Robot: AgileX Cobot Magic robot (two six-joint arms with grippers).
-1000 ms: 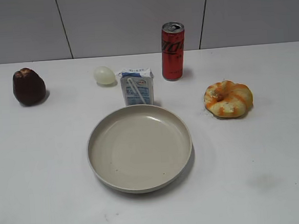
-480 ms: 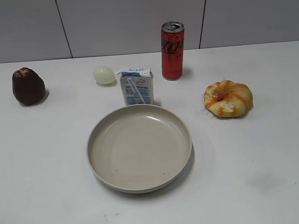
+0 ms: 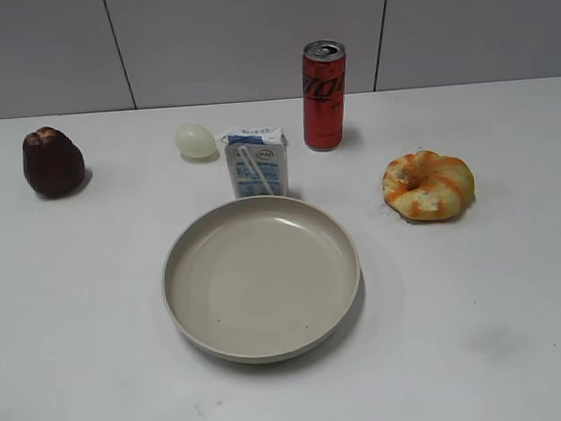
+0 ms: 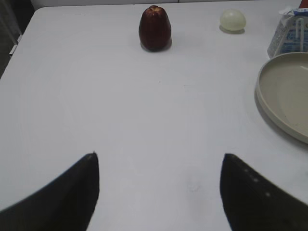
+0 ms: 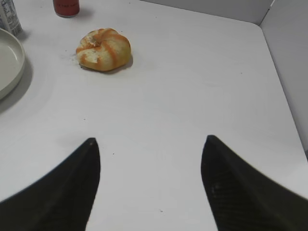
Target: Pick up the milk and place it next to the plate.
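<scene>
Left tool (image 4: 159, 166): I see its two dark fingers spread wide apart over bare tabletop (image 4: 120, 120), holding nothing.
Right tool (image 5: 150, 154): likewise spread apart and holding nothing, above the tabletop on the right side.
Ahead of left tool: a dark red fruit (image 4: 155, 28) stands far off, with a pale egg (image 4: 233, 20) further right; nothing lies between the fingers and them.
Ahead of right tool: an orange-and-white bun (image 5: 103, 49) sits on the tabletop, apart from the plate's edge (image 5: 12, 62).
Red can (image 3: 324, 96): upright at the back, just right of and behind the milk, not touching it.
Milk (image 3: 257, 163): upright, directly behind the plate's far rim and very close to it; I cannot tell whether they touch. The egg lies just behind its left side.
Milk looks: small white carton with blue print, gabled top, a white straw slanting across its front face.
Plate (image 3: 267, 346): wide, beige, shallow, raised rim, centre of the tabletop.
Plate contents: I see only a few tiny dark specks inside.
</scene>
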